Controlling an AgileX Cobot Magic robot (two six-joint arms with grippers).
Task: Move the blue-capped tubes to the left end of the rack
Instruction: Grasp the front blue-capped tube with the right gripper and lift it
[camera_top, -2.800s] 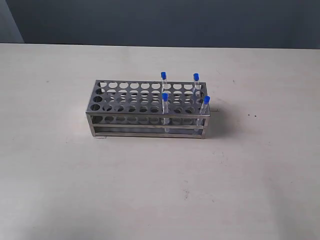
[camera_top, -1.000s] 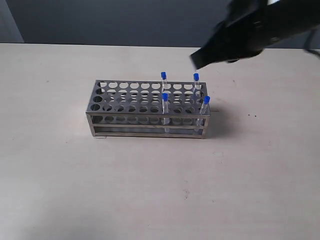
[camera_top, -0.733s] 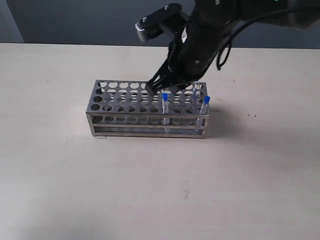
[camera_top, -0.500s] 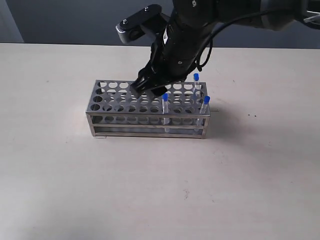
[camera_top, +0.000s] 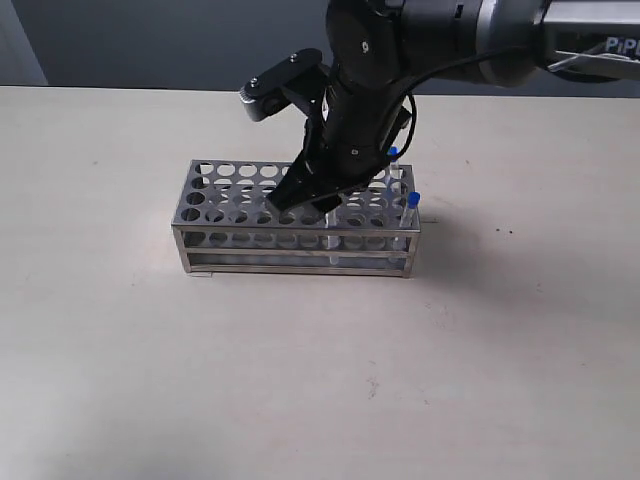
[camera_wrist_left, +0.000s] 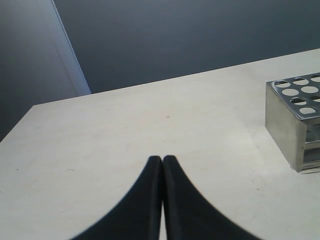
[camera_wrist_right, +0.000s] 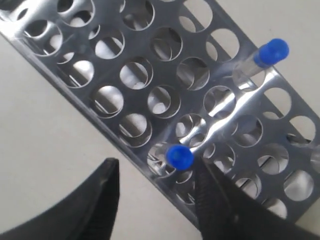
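Observation:
The silver rack (camera_top: 230, 200) stands mid-table. My right gripper (camera_top: 308, 205) hangs over its front row, right of the middle, and hides two blue-capped tubes there. Two others show at the rack's right end, one in front (camera_top: 413, 200) and one behind (camera_top: 393, 153). In the right wrist view the gripper (camera_wrist_right: 157, 167) is open, and a blue-capped tube (camera_wrist_right: 179, 156) in the rack (camera_wrist_right: 164, 71) stands between the fingers, close to one finger (camera_wrist_right: 215, 195). A second tube (camera_wrist_right: 272, 51) stands farther back. My left gripper (camera_wrist_left: 162, 159) is shut and empty, well above the table, off to the left of the rack.
The pale table (camera_top: 300, 380) runs wide on all sides of the rack. A dark wall (camera_top: 150, 40) stands behind the table's far edge. The right arm's black body (camera_top: 380, 70) reaches in from the upper right above the rack.
The right arm has swung in from the upper right and come down over the rack. Its jaws have opened and now stand either side of the front-row tube's cap.

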